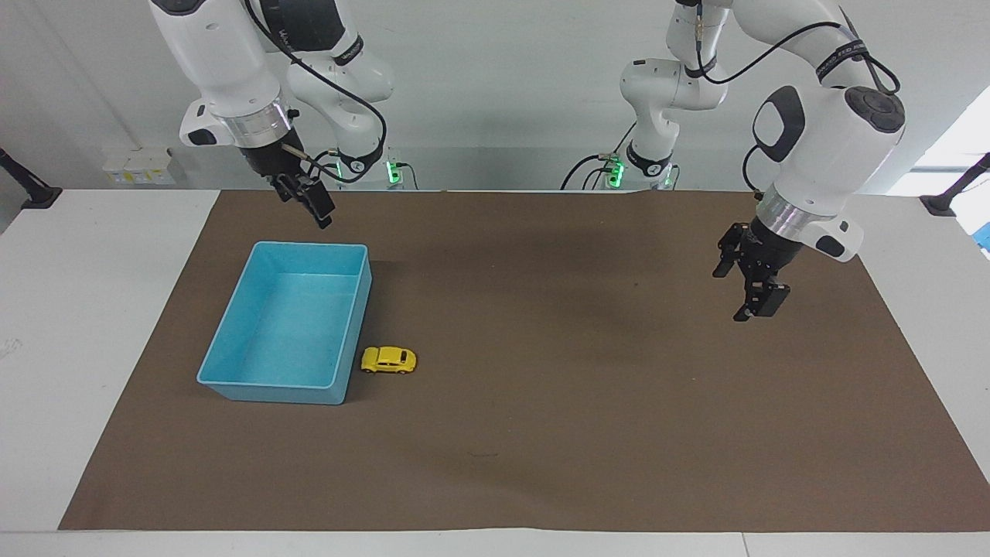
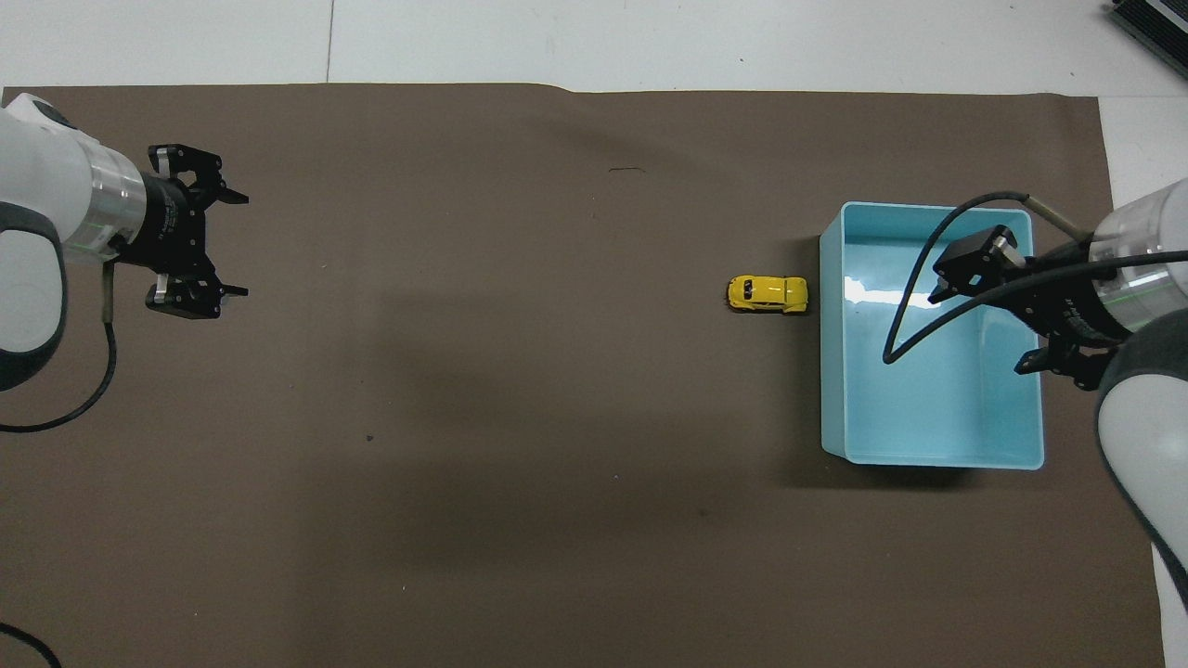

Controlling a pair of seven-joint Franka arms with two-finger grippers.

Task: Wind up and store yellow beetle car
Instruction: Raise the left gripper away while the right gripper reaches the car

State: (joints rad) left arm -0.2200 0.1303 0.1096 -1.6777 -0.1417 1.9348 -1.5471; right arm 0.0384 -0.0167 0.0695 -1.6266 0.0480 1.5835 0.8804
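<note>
Two high opposing views, shared brown mat [image 1: 541,433]

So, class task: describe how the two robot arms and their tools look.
Both arms are glossy white with dark grey joint caps and silver wrist rings. Each ends in a black two-finger tool: left tool, right tool. Black cables loop along each arm, and black lettered bands wrap the links.
</note>
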